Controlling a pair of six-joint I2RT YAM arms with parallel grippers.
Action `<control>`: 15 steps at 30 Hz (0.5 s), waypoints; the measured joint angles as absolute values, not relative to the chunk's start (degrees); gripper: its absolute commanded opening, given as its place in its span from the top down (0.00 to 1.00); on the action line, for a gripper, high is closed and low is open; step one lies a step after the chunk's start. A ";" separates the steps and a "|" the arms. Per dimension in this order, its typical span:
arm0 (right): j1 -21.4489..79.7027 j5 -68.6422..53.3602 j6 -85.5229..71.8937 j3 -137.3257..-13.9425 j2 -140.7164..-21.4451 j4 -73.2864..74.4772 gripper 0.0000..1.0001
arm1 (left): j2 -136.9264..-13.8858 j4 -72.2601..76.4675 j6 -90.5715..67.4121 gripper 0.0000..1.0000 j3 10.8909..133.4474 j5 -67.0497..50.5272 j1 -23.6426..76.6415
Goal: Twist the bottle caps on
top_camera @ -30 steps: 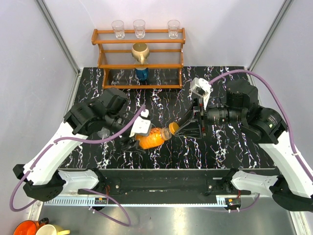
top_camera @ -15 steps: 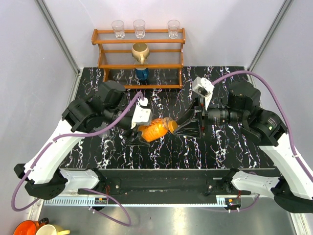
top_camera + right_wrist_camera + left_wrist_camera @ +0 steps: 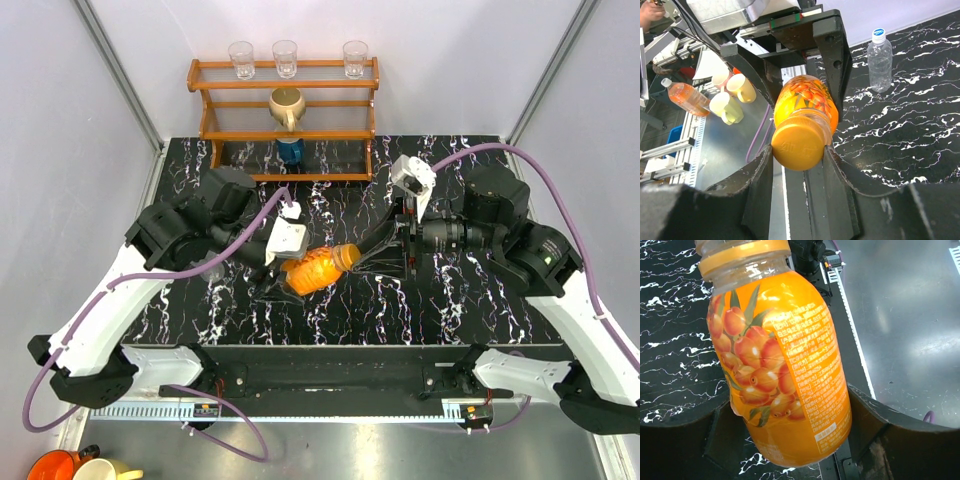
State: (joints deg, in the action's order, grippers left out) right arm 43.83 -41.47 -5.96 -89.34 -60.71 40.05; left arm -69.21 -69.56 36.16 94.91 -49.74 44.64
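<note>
The small orange bottle (image 3: 315, 268) lies on its side in the air above the black marble table (image 3: 450, 310). My left gripper (image 3: 288, 270) is shut on its body; in the left wrist view the bottle (image 3: 780, 365) fills the space between the fingers (image 3: 880, 425). The orange cap (image 3: 797, 142) sits on the bottle's mouth, and my right gripper (image 3: 797, 150) is shut on it, with both fingers against its sides. From above, the cap (image 3: 350, 255) meets the right gripper (image 3: 372, 255). The clear bottle (image 3: 879, 60) stands on the table with its white, blue-rimmed cap (image 3: 879, 34) on top.
A wooden shelf (image 3: 285, 118) at the back holds three clear glasses (image 3: 286, 58), a gold jug (image 3: 287, 105) and a dark blue container (image 3: 290, 150). Mugs (image 3: 732, 92) and another orange bottle (image 3: 685, 95) lie off the table's near side.
The left arm has shifted up and left, and the orange bottle has moved a little left and tilted. The right gripper has followed and stays at the cap end.
</note>
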 measured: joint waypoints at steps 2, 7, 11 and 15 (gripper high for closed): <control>43.83 -41.23 -5.93 -89.34 -60.90 40.07 0.62 | -69.04 -69.84 36.18 0.62 94.91 -49.87 44.64; 43.94 -41.21 -5.91 -89.34 -61.45 40.16 0.62 | -68.18 -70.22 36.71 0.61 94.72 -49.93 44.62; 44.21 -42.74 -6.02 -89.52 -62.28 40.49 0.62 | -67.42 -71.09 37.76 0.61 94.26 -49.74 44.47; 44.21 -46.35 -6.74 -90.00 -63.79 40.71 0.63 | -66.98 -72.66 39.57 0.61 94.11 -49.71 44.71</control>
State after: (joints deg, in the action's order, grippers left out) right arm 44.21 -46.35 -6.74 -90.00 -63.79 40.71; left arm -66.98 -72.66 39.57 94.11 -49.71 44.71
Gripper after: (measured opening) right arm 0.448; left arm 0.700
